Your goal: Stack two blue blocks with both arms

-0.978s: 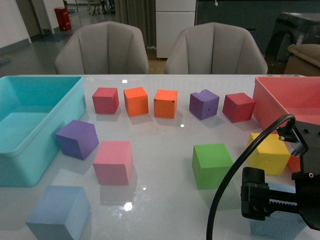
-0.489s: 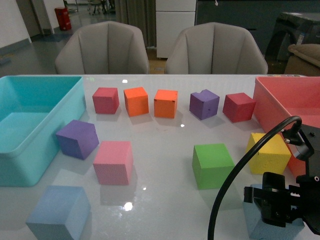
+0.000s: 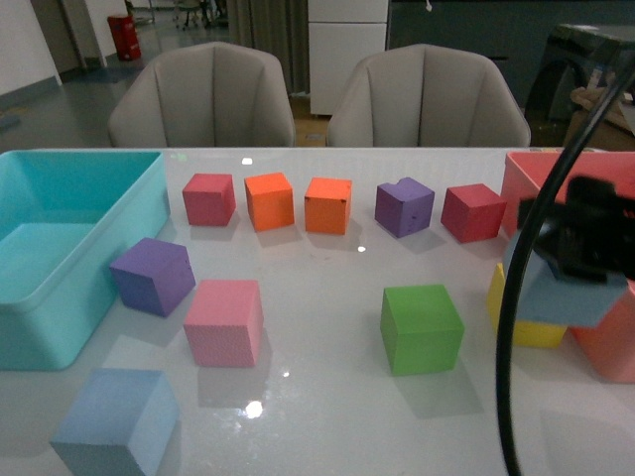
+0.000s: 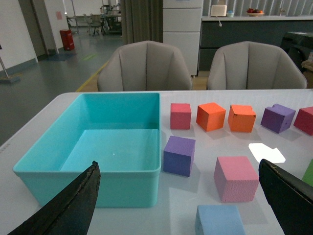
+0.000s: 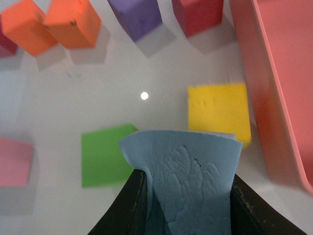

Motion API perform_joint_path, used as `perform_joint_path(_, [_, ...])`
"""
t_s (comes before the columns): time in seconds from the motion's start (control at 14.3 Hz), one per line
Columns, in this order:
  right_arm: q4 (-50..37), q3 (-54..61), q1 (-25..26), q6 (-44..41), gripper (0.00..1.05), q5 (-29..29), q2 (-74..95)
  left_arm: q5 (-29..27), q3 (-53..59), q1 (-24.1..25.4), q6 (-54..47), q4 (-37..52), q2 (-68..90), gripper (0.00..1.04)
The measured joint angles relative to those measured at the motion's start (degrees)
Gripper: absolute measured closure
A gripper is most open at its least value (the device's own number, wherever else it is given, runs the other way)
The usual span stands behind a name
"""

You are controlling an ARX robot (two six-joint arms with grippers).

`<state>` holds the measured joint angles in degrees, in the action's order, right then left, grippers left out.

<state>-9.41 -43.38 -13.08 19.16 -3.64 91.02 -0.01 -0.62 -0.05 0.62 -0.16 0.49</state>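
A blue block [image 3: 566, 295] hung pinched in our right tool [image 5: 188, 210] over the yellow cube [image 3: 531, 335], by the right edge of the surface [image 3: 327, 297]. The other blue block [image 3: 117, 421] sat at the near-left corner, open room beside it; our left tool [image 4: 181, 200] gaped empty.

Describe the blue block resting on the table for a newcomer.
On the table, find the large teal bin at left. Nearer the robot than its front wall sits a pale blue cube. Unlike the pink cube and purple cube beside it, it is blue.

Rough, creased foam blue block [image 5: 188, 171] (matt); glossy white table [image 3: 327, 307]; smooth plastic teal bin [image 4: 127, 188].
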Motion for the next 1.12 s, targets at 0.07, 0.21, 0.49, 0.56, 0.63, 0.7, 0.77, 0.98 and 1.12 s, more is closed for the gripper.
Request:
perform_joint_path(0.07, [0.37,-5.16,-0.52,-1.57,0.71,0.07,2.73,0.00,0.00,0.00,0.00,0.00,0.00,0.07])
perform_joint_path(0.21, [2.12,-13.09,-2.05,-3.26,0.72,0.22,8.00,0.00,0.00,0.00,0.00,0.00,0.00,0.07])
perform_joint_path(0.49, [8.66,-36.15,-7.13,-4.00,0.73,1.44,26.67,0.00,0.00,0.00,0.00,0.00,-0.02,0.07])
perform_joint_path(0.56, [9.88,-39.41,-7.91,-4.00,0.73,1.95,29.46,0.00,0.00,0.00,0.00,0.00,0.00,0.07])
perform_joint_path(0.63, [11.39,-42.62,-8.79,-3.76,0.73,2.60,32.33,0.00,0.00,0.00,0.00,0.00,0.00,0.07])
perform_joint_path(0.7, [12.44,-45.07,-9.51,-3.61,0.73,3.19,34.36,0.00,0.00,0.00,0.00,0.00,0.00,0.07])
perform_joint_path(0.77, [13.22,-46.95,-10.10,-3.30,0.73,3.61,36.06,0.00,0.00,0.00,0.00,0.00,0.00,0.07])
perform_joint_path(0.98, [15.32,-51.32,-11.39,-0.81,0.73,5.84,40.52,0.00,0.00,0.00,0.00,0.00,0.00,0.07])
perform_joint_path(1.12, [16.50,-53.35,-11.34,1.66,0.73,6.86,42.93,-0.02,0.00,0.00,0.00,0.00,0.00,0.07])
